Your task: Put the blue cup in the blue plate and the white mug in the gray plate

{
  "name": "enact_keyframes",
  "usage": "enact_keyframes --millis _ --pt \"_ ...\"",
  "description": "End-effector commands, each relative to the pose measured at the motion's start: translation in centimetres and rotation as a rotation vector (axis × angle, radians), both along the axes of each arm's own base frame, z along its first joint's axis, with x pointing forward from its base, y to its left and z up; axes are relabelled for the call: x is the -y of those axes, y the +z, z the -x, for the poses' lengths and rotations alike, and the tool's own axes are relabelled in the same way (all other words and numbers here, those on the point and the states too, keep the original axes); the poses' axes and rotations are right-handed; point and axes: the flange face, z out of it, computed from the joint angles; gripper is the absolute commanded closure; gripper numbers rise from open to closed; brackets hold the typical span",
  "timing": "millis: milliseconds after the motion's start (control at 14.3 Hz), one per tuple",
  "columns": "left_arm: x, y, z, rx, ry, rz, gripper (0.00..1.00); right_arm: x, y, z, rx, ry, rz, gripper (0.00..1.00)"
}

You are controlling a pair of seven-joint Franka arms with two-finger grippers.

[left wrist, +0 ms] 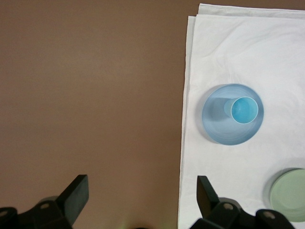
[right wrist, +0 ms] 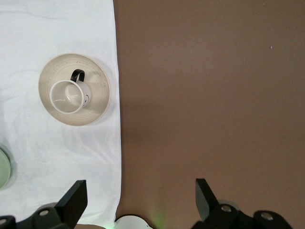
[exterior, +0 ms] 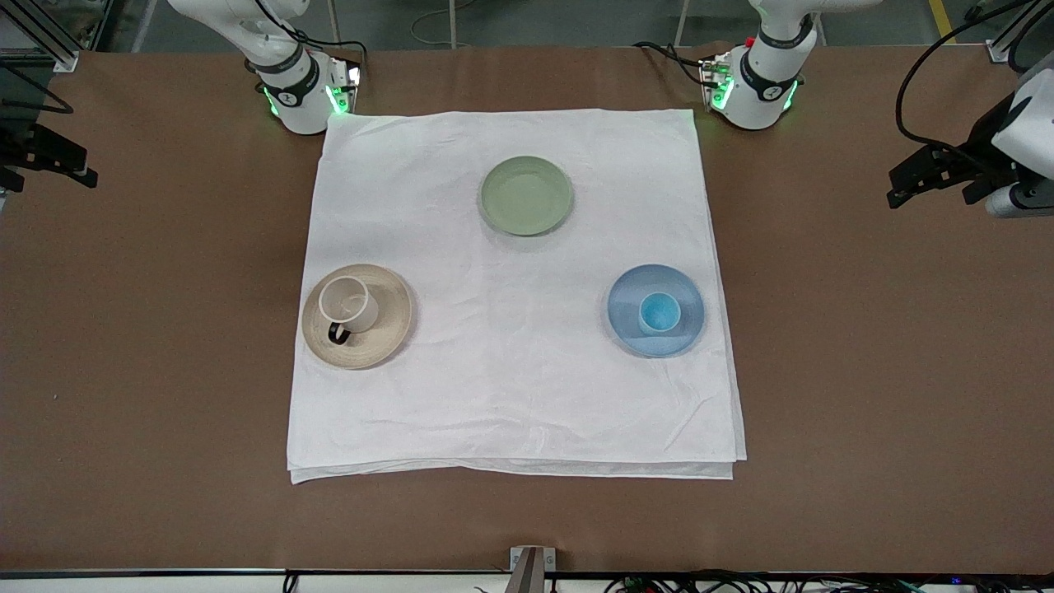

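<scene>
The blue cup (exterior: 659,312) stands upright in the middle of the blue plate (exterior: 630,325), toward the left arm's end of the cloth. The white mug (exterior: 346,303) stands upright on the gray plate (exterior: 387,329), toward the right arm's end, its dark handle turned toward the front camera. My left gripper (left wrist: 143,191) is open and empty, high over the bare table beside the cloth; the cup (left wrist: 244,109) and blue plate (left wrist: 217,129) show there. My right gripper (right wrist: 141,193) is open and empty over the bare table beside the cloth; the mug (right wrist: 66,97) and gray plate (right wrist: 97,102) show there.
A sage-green plate (exterior: 525,196) lies empty on the white cloth (exterior: 510,387), farther from the front camera than the two other plates. Brown table (exterior: 865,371) surrounds the cloth. Both arm bases stand at the cloth's corners farthest from the front camera.
</scene>
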Motion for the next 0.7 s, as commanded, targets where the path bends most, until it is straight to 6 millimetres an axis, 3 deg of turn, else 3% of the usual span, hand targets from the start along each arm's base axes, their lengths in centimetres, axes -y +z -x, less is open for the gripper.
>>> enact_keyframes --millis 0,631 --pt "0.15 0.35 -0.42 0.008 -0.012 -0.018 0.0 0.14 0.32 0.84 0.003 0.013 0.01 0.0" --pt "0.47 -0.4 -0.8 -0.007 -0.015 -0.019 0.0 0.3 0.39 0.86 0.005 0.01 0.01 0.0"
